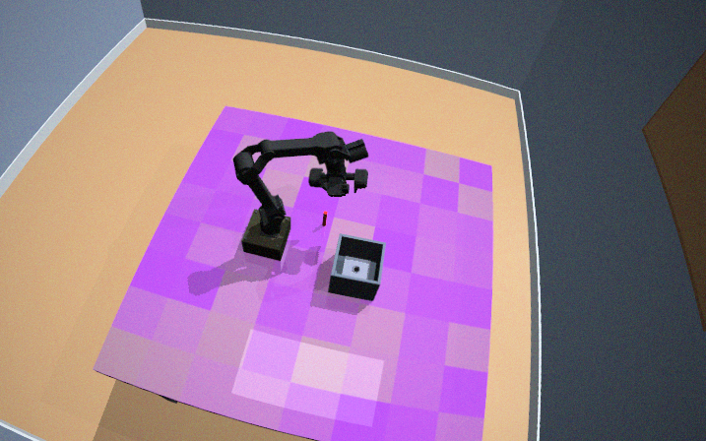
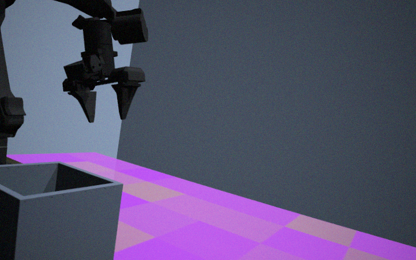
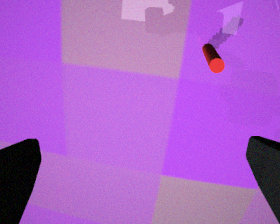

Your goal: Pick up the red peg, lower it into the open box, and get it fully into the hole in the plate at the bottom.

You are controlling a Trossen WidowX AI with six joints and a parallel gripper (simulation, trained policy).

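The red peg [image 1: 324, 219] [image 3: 216, 65] stands upright on the checkered mat, between the arm's base and the box; in the wrist view it is at the upper right, ahead of the fingers and nearer the right one. My gripper [image 1: 347, 192] [image 2: 107, 120] [image 3: 146, 149] is open and empty, pointing down, high above the mat and not over the box. The open box [image 1: 353, 288] [image 2: 68, 223] is dark inside with grey rims. The pale plate [image 1: 347, 267] at its bottom has a dark, empty hole [image 1: 355, 269]. The peg does not show in the exterior view.
The arm's base block [image 1: 263, 244] stands left of the box and peg. The checkered purple and pink mat [image 1: 443, 252] [image 2: 222, 206] lies under everything. The box walls rise high around the plate. A brown panel [image 1: 700, 163] is far off to the right.
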